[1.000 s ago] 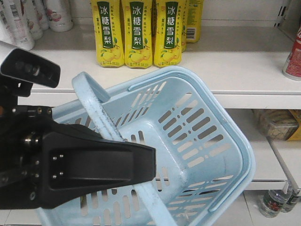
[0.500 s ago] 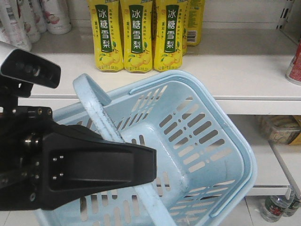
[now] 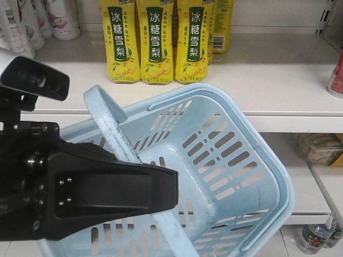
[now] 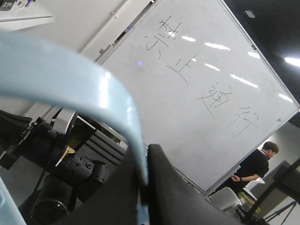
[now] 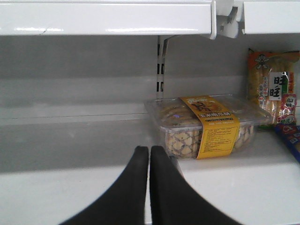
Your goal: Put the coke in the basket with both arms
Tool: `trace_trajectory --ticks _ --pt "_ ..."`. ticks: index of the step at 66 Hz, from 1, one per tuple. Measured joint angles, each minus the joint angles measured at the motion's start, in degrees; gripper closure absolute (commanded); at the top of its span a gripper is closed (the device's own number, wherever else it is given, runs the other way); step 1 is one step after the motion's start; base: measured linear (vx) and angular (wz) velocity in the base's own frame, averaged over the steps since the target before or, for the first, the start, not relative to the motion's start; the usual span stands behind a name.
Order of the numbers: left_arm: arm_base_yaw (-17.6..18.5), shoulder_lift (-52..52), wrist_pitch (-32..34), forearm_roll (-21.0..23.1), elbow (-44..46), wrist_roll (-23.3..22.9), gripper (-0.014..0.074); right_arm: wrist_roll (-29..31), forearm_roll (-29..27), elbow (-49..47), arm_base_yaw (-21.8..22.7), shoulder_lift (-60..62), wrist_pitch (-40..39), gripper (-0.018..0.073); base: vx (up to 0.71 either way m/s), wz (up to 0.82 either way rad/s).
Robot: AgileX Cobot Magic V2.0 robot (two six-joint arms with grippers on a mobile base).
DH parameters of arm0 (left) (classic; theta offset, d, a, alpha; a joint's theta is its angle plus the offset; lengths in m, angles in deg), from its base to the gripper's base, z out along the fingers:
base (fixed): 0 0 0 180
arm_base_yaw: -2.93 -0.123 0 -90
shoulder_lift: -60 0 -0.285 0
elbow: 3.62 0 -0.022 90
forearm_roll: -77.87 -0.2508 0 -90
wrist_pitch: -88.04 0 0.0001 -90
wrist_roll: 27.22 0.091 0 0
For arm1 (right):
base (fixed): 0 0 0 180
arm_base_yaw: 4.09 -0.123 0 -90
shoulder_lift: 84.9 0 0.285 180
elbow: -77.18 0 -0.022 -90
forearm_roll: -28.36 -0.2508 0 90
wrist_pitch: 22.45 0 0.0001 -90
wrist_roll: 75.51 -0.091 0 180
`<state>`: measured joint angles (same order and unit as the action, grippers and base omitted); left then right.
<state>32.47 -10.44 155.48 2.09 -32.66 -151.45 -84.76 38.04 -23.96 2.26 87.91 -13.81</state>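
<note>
Held still since a second ago, the light blue slotted plastic basket (image 3: 230,155) hangs tilted from the black left gripper (image 4: 144,157), which is clamped on its flat swing handle (image 3: 110,126). The black right gripper (image 5: 149,150) is pressed together, empty. A red, white-marked container, seemingly the coke (image 3: 336,75), stands cropped at the right end of the white shelf (image 3: 268,91).

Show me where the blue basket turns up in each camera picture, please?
Front view: the basket fills the centre and lower right, tilted, its handle held in the left gripper.
Left wrist view: only the handle shows, a pale blue band curving down into the gripper.
Right wrist view: not in it.
Shared landmarks: the handle links the front and left wrist views; the yellow-labelled snack box, at the front view's right edge, links the front and right wrist views.
</note>
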Motion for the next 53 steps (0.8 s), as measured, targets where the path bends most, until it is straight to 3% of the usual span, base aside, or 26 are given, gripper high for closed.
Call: trace_trajectory --ticks 53 --pt "0.0 0.0 0.01 0.0 0.0 0.0 0.0603 0.0 0.0 0.0 0.0 0.0 0.0 0.0561 0.0 0.0"
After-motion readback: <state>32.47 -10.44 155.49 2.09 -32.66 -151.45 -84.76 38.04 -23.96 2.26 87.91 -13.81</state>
